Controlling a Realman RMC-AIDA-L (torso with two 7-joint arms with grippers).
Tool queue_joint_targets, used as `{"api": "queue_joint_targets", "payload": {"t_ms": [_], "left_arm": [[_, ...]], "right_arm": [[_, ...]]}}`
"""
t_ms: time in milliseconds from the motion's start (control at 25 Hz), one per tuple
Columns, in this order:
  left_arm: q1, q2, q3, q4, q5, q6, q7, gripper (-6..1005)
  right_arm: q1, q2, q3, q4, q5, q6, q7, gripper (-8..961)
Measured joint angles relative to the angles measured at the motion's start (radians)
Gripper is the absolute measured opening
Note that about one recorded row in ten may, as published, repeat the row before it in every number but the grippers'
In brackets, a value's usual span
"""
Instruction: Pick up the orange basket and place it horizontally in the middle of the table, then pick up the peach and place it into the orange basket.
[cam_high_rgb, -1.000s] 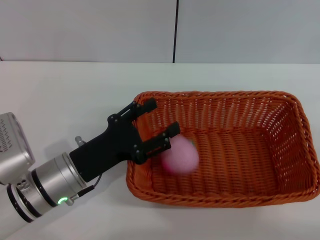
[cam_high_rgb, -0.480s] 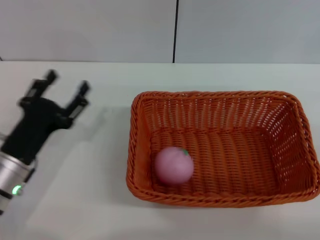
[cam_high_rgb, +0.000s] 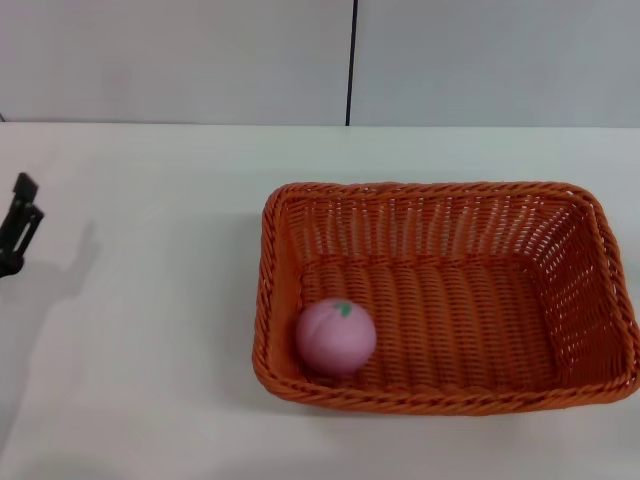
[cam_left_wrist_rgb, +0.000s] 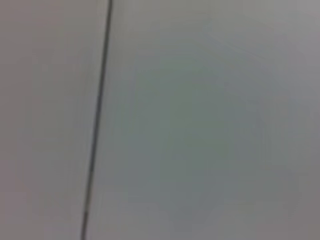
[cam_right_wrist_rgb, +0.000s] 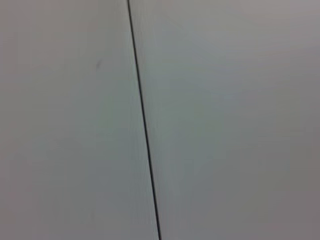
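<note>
Since the peach (cam_high_rgb: 335, 337) lies inside the orange basket (cam_high_rgb: 440, 295), resting on the woven floor in the near corner on the robot's left and close against the near wall, its green leaf mark turned upward, both halves of the task look done. The basket itself sits flat on the white tabletop (cam_high_rgb: 150, 300) with its long side running across the head view, which fits "horizontally", though it stands somewhat toward the robot's right rather than dead centre, and its far right corner comes close to the picture's edge. Nothing touches either thing. By my reading, all that is left is for the arm to get clear; no further grasp seems called for.

Outward from the basket, the tabletop is bare up to the grey wall behind, which carries one dark vertical seam. At the far left edge of the head view only a sliver of the left tool (cam_high_rgb: 20, 225) shows, a dark finger-like piece over the tabletop, well apart from the basket, casting a soft shadow beside it. So much of it is cut off that I cannot tell whether it stands wide or narrow, only that it holds nothing I can see. The right tool appears nowhere. Both wrist views show just plain wall with the dark seam, no fingers, no basket, no peach.
</note>
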Motion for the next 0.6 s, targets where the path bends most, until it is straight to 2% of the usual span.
{"api": "queue_joint_targets", "payload": {"t_ms": [120,280,600], "left_arm": [[0.02,0.0,-0.021,0.001,0.0,-0.003,0.0,813],[0.043,0.001,-0.037,0.001,0.0,-0.006,0.001,812],[0.051,0.002,-0.039,0.009,0.0,-0.012,0.001,812]], "right_arm": [[0.007,0.001,0.005,0.0,0.006,0.002,-0.002,488],[0.011,0.002,0.019,0.001,0.009,0.012,-0.003,716],[0.014,0.003,0.03,0.019,0.011,0.039,-0.003,810]]}}
